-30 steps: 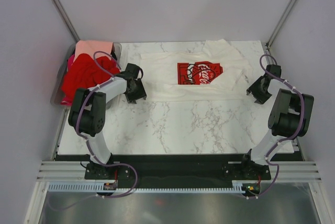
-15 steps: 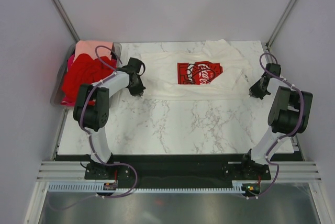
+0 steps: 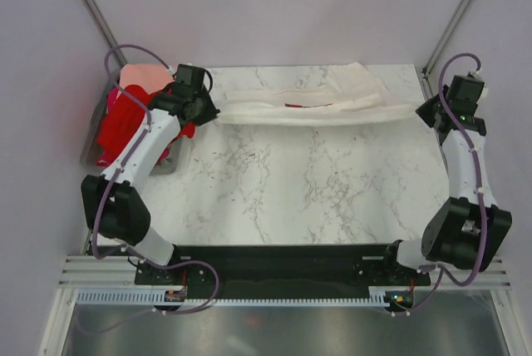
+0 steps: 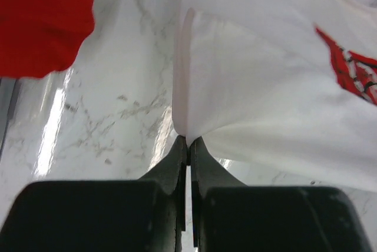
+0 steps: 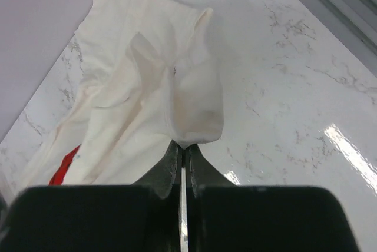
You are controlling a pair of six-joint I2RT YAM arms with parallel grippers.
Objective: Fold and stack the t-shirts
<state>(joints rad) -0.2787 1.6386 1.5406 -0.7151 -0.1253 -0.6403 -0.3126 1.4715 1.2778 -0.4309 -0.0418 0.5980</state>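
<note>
So here's where you're at: both of your arms are reaching out to the far part of the marble table (image 3: pixel 307 198), and each one has a corner of the cream-white tee (image 3: pixel 332 111) pinched tight. Your left gripper (image 3: pixel 208 113) is clamped down on the tee's edge at the left end; in the left wrist view the fingertips (image 4: pixel 179 155) are pressed together with a little peak of white cloth squeezed between them and the rest of the fabric fanning away to the right. Your right gripper (image 3: pixel 424 111) is doing the same at the other end, jaws closed on a bunched fold of the tee, which you can see drooping off the tips in the right wrist view. Between the two, the tee is drawn out into one long narrow band running left to right along the back of the table, with a sleeve flopped toward the far edge. The red print (image 3: pixel 307 106) only peeks out as a thin sliver from above, though the left wrist cam catches a bit more of it. Over at the far left, the red tees (image 3: pixel 125 127) sit heaped in the clear bin (image 3: pixel 90 155) with the salmon-pink tee (image 3: pixel 137 77) behind them, just beside your left arm
</note>
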